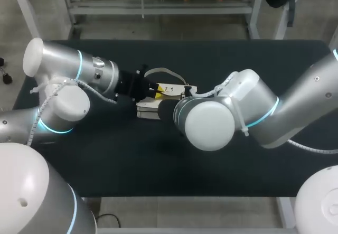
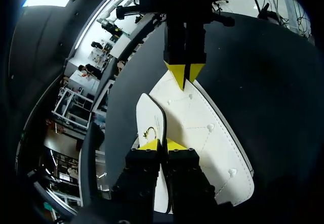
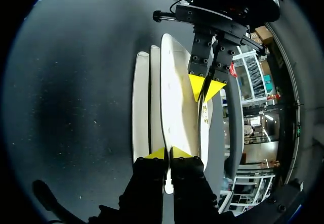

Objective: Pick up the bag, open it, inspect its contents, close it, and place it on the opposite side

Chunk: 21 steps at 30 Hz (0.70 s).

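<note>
The white bag (image 1: pixel 170 89) is resting on the dark table (image 1: pixel 211 160), near its middle. The left gripper (image 2: pixel 162 144) is pinching the bag's thin edge at one end, with its fingers pressed almost together. The right gripper (image 3: pixel 168 152) is pinching the bag's opposite end likewise. The two are facing each other across the bag. The bag's strap (image 1: pixel 168 73) is looping out on its far side.
</note>
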Each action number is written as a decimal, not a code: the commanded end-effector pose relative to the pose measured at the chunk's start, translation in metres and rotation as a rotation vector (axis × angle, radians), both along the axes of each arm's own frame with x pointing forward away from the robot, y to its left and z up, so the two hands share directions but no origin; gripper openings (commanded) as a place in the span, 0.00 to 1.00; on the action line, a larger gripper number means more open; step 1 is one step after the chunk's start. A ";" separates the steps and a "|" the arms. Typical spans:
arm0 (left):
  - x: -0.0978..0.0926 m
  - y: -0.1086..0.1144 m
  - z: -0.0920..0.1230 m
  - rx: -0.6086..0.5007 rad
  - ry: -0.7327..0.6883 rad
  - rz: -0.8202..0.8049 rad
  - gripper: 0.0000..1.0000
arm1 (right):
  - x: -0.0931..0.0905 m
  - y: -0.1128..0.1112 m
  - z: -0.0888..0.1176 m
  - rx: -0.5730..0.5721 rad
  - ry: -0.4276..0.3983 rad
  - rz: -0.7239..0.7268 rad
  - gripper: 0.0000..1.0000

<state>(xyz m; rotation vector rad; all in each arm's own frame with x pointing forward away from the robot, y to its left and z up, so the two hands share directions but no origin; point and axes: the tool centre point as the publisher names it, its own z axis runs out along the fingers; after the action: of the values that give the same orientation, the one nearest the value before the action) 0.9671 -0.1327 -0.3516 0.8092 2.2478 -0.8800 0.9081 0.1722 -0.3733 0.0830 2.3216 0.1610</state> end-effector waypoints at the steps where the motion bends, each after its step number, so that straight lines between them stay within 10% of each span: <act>1: 0.001 -0.006 -0.006 0.012 0.008 -0.012 0.00 | -0.001 -0.002 -0.005 0.009 -0.028 0.006 0.00; 21: 0.003 -0.002 -0.022 0.001 0.039 0.005 0.00 | -0.001 -0.002 -0.005 0.009 -0.028 0.006 0.00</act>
<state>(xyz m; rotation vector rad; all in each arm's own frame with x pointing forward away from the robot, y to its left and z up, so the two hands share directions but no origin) 0.9682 -0.1316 -0.3653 0.7881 2.2952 -0.8857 0.9085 0.1719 -0.3734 0.0835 2.3212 0.1605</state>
